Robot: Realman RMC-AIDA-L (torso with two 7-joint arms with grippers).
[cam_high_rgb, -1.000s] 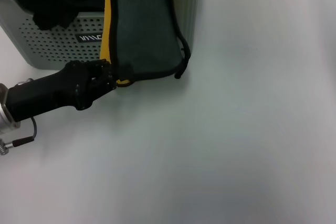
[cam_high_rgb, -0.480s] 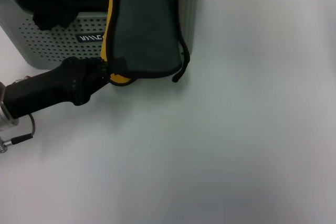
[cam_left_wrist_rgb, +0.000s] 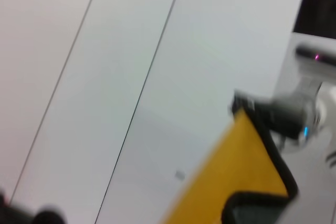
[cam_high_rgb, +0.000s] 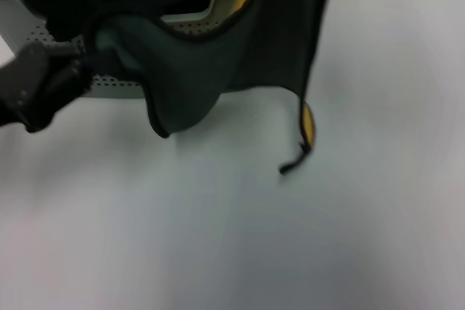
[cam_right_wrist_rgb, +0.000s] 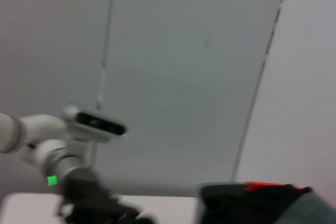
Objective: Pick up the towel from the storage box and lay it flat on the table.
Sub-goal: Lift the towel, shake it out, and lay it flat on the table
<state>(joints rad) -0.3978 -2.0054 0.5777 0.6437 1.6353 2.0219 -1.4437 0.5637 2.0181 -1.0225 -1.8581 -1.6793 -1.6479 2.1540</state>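
White counter (cam_high_rgb: 240, 245) fills the near part of the head view, smooth and bare in front. Above it hangs the towel (cam_high_rgb: 196, 78), lifted off the surface and spread between the two sides of the picture. Its dark grey-green face is toward the head camera, bordered by a black hem. One low fold sags toward the counter on the left-centre, and a corner dangles lower on the right, where a sliver of the yellow face shows beside the curling hem. Another yellow strip shows higher up, near the top of the picture.

At the left edge the left claw (cam_high_rgb: 62, 78) sits at the towel's left border, above the counter and in front of the box. It is blurred, and its fingers are closed on the cloth. In the left wrist view a yellow corner of the towel with its black hem lies close to the camera.

Behind the towel stands the storage box (cam_high_rgb: 109, 85), pale and perforated, mostly hidden by the hanging cloth, with part of its rim visible through a gap. The right claw does not appear in the head view, and its own wrist view shows no fingers.
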